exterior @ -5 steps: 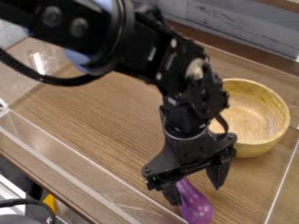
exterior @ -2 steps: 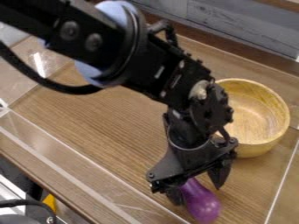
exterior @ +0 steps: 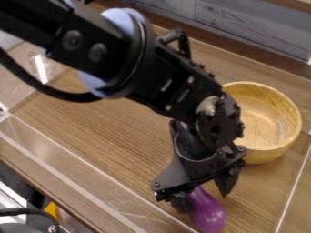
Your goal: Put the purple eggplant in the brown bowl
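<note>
One arm dips lower; gripper (exterior: 195,202), jaws spread, straddles eggplant (exterior: 208,211) at five o'clock; grasp looks next, bowl (exterior: 270,144) waiting at three.

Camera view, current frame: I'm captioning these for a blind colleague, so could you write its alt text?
A black robot gripper reaches down over a glossy purple eggplant on a wooden table. A round tan bowl sits behind the arm.

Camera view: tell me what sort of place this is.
Likely a robot test setup on a wooden tabletop, perhaps a lab: a black robot arm reaches over a toy eggplant, with a tan-brown bowl nearby.
</note>
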### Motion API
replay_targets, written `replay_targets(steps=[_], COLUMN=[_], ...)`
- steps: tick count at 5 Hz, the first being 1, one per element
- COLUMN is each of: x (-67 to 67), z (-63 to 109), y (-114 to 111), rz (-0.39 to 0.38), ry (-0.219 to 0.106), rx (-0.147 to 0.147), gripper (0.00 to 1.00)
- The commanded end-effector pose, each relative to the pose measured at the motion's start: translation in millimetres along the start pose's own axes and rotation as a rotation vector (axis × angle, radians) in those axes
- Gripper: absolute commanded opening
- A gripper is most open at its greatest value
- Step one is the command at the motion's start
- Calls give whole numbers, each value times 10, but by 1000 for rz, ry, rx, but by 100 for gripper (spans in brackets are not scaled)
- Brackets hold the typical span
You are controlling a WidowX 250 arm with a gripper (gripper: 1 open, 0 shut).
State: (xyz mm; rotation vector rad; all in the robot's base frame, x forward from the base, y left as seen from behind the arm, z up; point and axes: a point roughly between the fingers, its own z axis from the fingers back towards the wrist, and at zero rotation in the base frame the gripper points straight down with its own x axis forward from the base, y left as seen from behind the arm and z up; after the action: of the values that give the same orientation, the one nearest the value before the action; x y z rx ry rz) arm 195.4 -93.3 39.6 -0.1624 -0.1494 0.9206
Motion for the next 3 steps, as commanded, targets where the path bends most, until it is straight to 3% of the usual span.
replay_targets(steps=[1, 3], x=[3, 4], z=[33, -117], y=[-26, 23], rz=[-12, -8], ry=[-27, -44], rx=[-14, 1], gripper=[100, 100])
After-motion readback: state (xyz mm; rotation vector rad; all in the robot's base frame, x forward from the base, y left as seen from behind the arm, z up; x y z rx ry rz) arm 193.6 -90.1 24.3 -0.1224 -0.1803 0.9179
